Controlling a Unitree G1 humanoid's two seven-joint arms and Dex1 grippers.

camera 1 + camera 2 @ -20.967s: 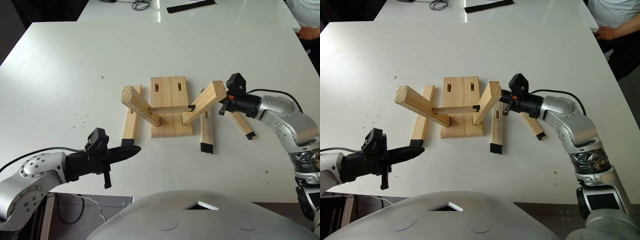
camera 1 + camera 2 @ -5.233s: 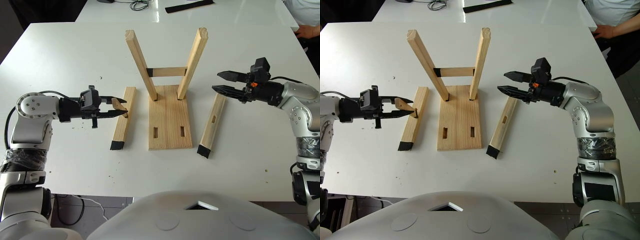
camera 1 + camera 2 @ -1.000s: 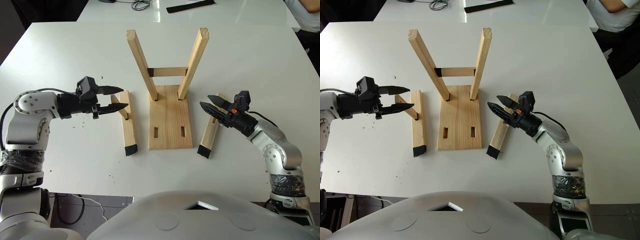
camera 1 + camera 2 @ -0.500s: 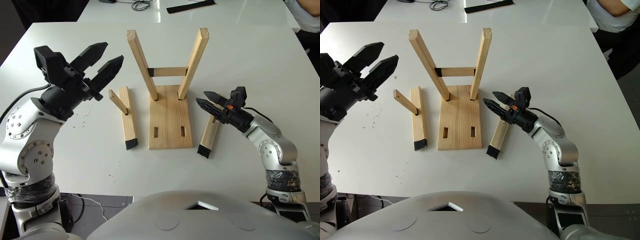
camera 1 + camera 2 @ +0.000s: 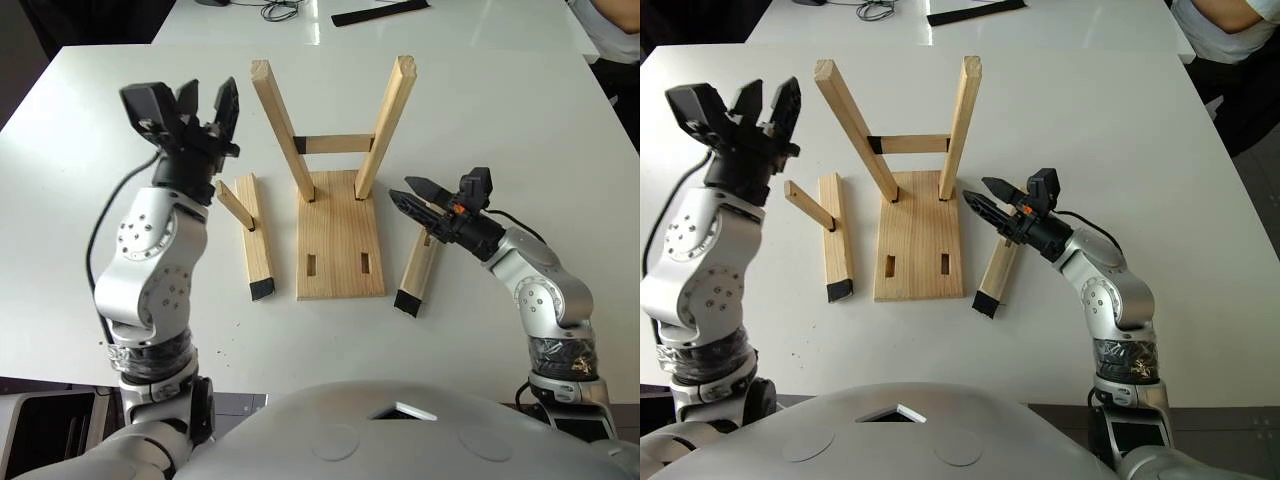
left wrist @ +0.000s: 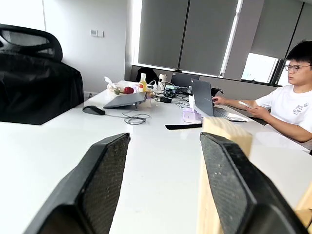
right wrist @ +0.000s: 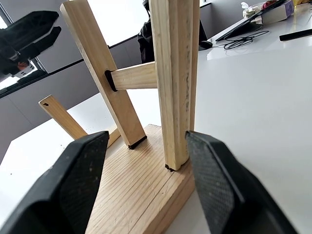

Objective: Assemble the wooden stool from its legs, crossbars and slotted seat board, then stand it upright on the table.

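Observation:
The slotted seat board point(image 5: 340, 262) lies flat on the white table. Two legs point(image 5: 283, 128) point(image 5: 384, 125) stand in its far slots, splayed outward and joined by a crossbar point(image 5: 336, 143). A loose leg point(image 5: 255, 240) with a short crossbar point(image 5: 234, 202) stuck in it lies left of the board. Another loose leg point(image 5: 418, 270) lies to the right. My left gripper point(image 5: 208, 102) is raised, open and empty, beside the left standing leg's top point(image 6: 226, 131). My right gripper point(image 5: 400, 190) hangs open and empty above the right loose leg, facing the standing leg point(image 7: 175, 73).
A black strip point(image 5: 381, 12) and cables point(image 5: 282, 8) lie on the far table. Bare tabletop point(image 5: 110, 300) spreads to the left, right and front of the parts. Small crumbs point(image 5: 165, 238) dot the table on the left.
My left arm has swung up and turned, so its gripper now points away over the table near the left standing leg. My right gripper has edged slightly toward the board. The board has been turned around and the loose parts rearranged.

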